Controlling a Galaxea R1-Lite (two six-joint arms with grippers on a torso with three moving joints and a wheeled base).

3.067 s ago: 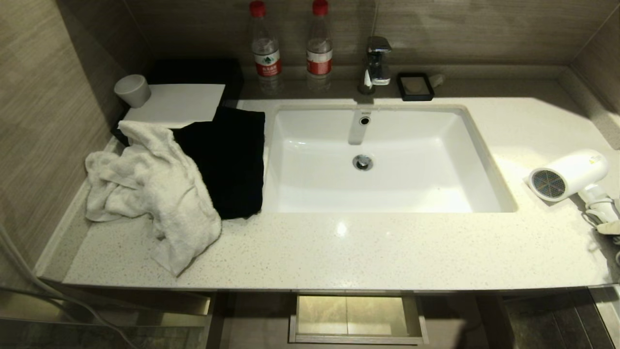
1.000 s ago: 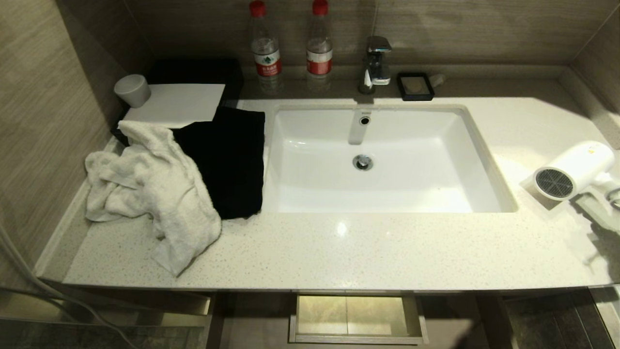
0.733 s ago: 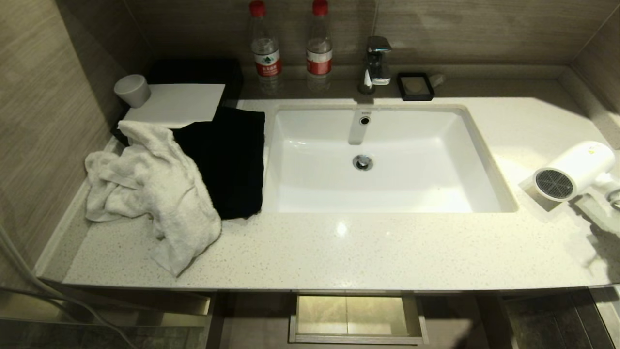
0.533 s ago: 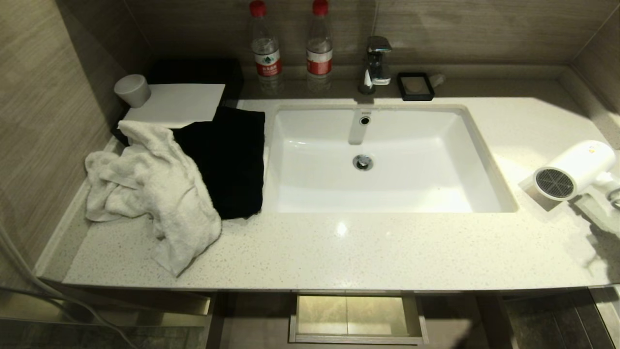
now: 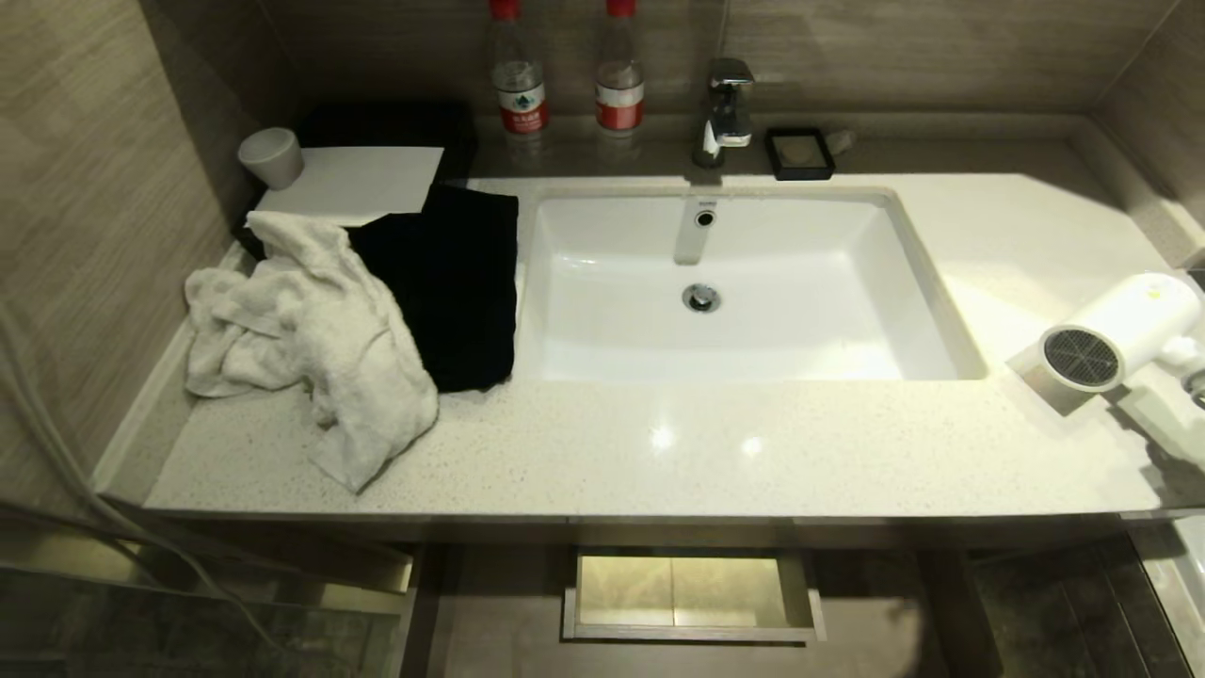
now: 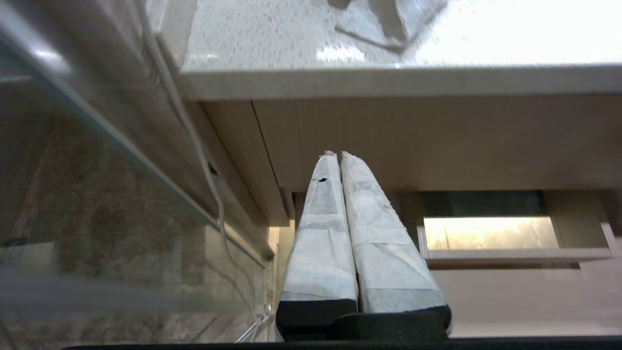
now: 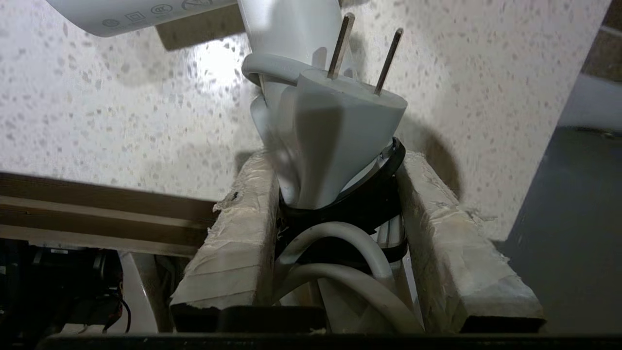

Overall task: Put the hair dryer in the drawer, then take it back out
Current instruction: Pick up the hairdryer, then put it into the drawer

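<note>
Head view looks down on the countertop (image 5: 659, 452); wrists look close.

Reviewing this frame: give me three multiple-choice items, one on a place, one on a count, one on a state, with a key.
1. The hair dryer is:
A. in the sink
B. at the countertop's right end
C. in the drawer

2. Red-capped bottles behind the sink:
A. one
B. two
C. four

3. The right end effector is:
A. shut on the hair dryer's bundled cord and plug
B. open over the sink
C. holding a towel

Key: 1 B, it sits right of the basin; 2 B, a pair stands by the faucet; 3 A, both fingers clamp the bundle.
</note>
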